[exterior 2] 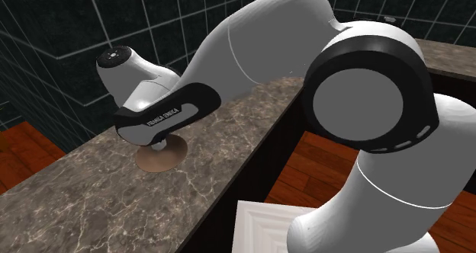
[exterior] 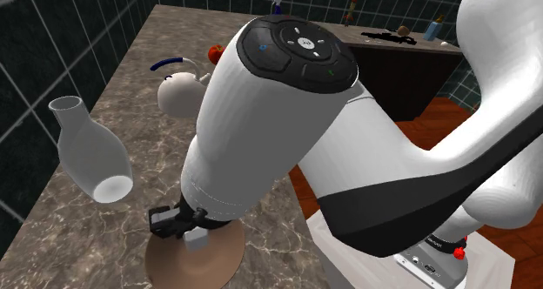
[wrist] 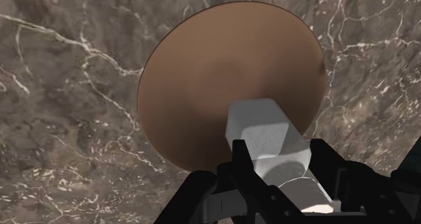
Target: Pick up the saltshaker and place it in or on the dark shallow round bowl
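Gripper (wrist: 280,163) is clenched on the pale shaker (wrist: 260,125), held over the brown bowl (wrist: 202,67) at the shoulder view's lower left. Its long axis runs along the fingers, with the faceted end pointing down into the bowl.

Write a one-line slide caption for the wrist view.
Black gripper holds a pale grey saltshaker over a brown shallow round bowl on the marbled brown countertop.
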Controlling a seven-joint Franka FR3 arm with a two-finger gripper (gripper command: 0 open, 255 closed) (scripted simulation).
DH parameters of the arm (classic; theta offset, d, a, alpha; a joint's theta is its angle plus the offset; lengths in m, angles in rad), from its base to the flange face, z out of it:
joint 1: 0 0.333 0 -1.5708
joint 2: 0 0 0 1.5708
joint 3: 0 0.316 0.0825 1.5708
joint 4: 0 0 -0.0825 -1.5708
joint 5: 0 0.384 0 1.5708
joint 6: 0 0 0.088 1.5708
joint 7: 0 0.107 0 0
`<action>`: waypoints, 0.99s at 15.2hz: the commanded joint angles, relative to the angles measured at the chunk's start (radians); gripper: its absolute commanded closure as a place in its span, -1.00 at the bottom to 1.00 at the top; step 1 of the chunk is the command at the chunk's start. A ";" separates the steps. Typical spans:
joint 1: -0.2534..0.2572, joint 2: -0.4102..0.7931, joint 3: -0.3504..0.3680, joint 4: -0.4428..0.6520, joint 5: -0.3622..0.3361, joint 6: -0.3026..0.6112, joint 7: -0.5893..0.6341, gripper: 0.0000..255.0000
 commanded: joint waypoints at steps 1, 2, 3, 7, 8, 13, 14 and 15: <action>0.013 0.023 -0.012 -0.013 -0.037 0.019 0.029 1.00; 0.020 0.034 -0.019 -0.018 -0.054 0.026 0.042 1.00; 0.027 0.045 -0.026 -0.022 -0.072 0.034 0.056 1.00; 0.038 0.061 -0.037 -0.028 -0.097 0.044 0.075 1.00; 0.038 0.061 -0.037 -0.028 -0.097 0.044 0.075 1.00; 0.038 0.061 -0.037 -0.028 -0.097 0.044 0.075 -1.00; 0.038 0.061 -0.037 -0.028 -0.097 0.044 0.075 -1.00; 0.038 0.061 -0.037 -0.028 -0.097 0.044 0.075 -1.00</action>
